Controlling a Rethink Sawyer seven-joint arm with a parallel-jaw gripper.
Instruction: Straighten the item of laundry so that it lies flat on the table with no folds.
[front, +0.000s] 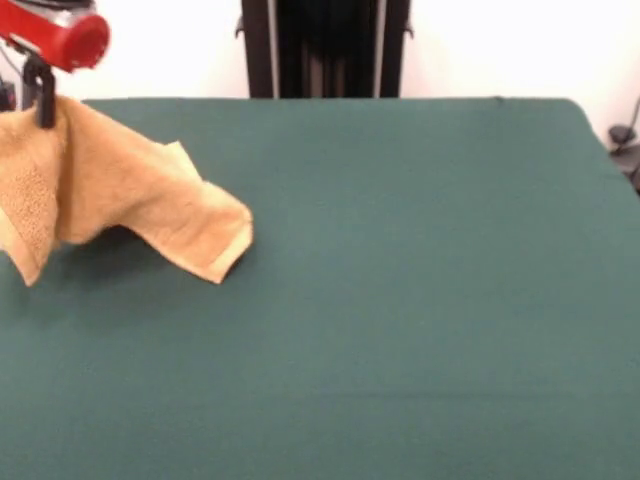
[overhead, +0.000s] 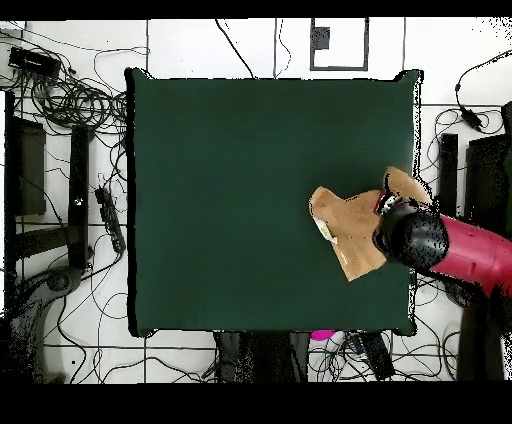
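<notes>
Towel draped beneath jaws, table edge.

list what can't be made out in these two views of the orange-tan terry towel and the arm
- Gripper: in the front view only a dark stem meets the towel, and in the overhead view the red and black arm covers it, so open or shut is unclear.
- Orange-tan terry towel: its left part is cut by the front view's edge; the arm hides its lifted part overhead.
- Towel's tag: not discernible in the front view.
</notes>
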